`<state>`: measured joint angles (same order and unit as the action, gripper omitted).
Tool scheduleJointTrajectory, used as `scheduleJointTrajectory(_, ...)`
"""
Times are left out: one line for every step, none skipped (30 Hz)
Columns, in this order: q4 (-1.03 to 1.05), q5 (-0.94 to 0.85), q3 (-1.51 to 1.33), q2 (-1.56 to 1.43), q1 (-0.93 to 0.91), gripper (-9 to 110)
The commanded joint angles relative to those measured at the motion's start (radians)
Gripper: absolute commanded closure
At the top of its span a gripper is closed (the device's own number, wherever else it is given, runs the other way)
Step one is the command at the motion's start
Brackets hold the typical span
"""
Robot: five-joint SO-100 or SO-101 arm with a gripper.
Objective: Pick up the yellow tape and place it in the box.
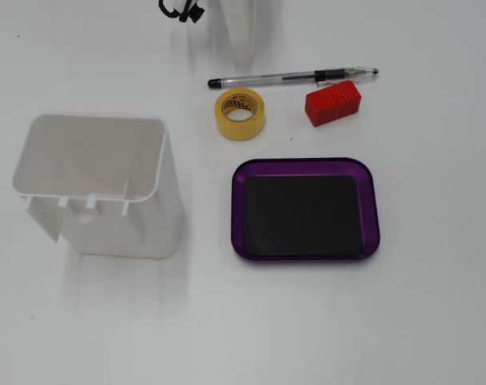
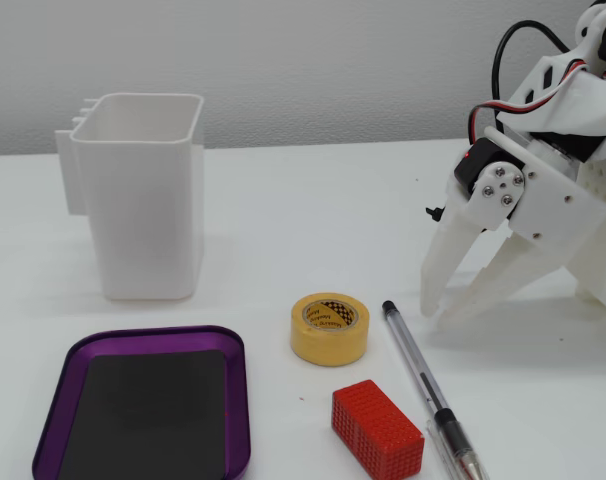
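Note:
The yellow tape (image 1: 241,114) lies flat on the white table, just above the tray in a fixed view; in the other it (image 2: 330,327) lies right of the box. The tray beside the box (image 1: 305,164) is shallow and purple-rimmed, with a black floor and nothing in it; it also shows at the lower left (image 2: 238,400). My gripper (image 2: 441,316) hangs tips-down on the table to the right of the tape, apart from it. Its two white fingers meet at the tips and hold nothing. From above it (image 1: 243,64) is a blurred white wedge behind the tape.
A clear pen (image 1: 295,78) (image 2: 423,385) lies between the gripper and the tape. A red ribbed block (image 1: 333,103) (image 2: 377,429) sits beside the pen. The box, a tall white open-topped container (image 1: 99,184) (image 2: 143,205), stands to the left in both fixed views.

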<state>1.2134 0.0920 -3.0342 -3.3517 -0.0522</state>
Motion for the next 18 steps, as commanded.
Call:
scheduleJointTrajectory(-0.078,-0.25,0.009,-0.072,-0.011,102)
scheduleJointTrajectory(-0.094,-0.265,0.009,-0.072,-0.011,102)
scheduleJointTrajectory(-0.106,-0.281,0.009,-0.072,-0.011,102)
scheduleJointTrajectory(-0.115,-0.301,0.014,-0.072,-0.011,102)
scheduleJointTrajectory(-0.12,-0.321,0.023,-0.071,-0.011,102)
scheduleJointTrajectory(-0.12,-0.334,0.035,-0.064,-0.011,102)
scheduleJointTrajectory(-0.12,-0.345,0.049,-0.06,-0.011,102)
scheduleJointTrajectory(-0.114,-0.348,0.067,-0.058,-0.011,102)
scheduleJointTrajectory(-0.107,-0.35,0.083,-0.058,-0.011,102)
scheduleJointTrajectory(-0.106,-0.35,0.095,-0.057,-0.011,101)
scheduleJointTrajectory(-0.104,-0.357,0.104,-0.057,-0.011,100)
scheduleJointTrajectory(-0.103,-0.37,0.107,-0.055,-0.011,99)
scheduleJointTrajectory(-0.101,-0.38,0.112,-0.055,-0.012,97)
scheduleJointTrajectory(-0.092,-0.387,0.112,-0.055,-0.012,95)
scheduleJointTrajectory(-0.083,-0.394,0.114,-0.055,-0.012,94)
scheduleJointTrajectory(-0.08,-0.4,0.114,-0.054,-0.012,93)
scheduleJointTrajectory(-0.077,-0.4,0.114,-0.051,-0.017,92)
scheduleJointTrajectory(-0.077,-0.4,0.118,-0.038,-0.032,92)
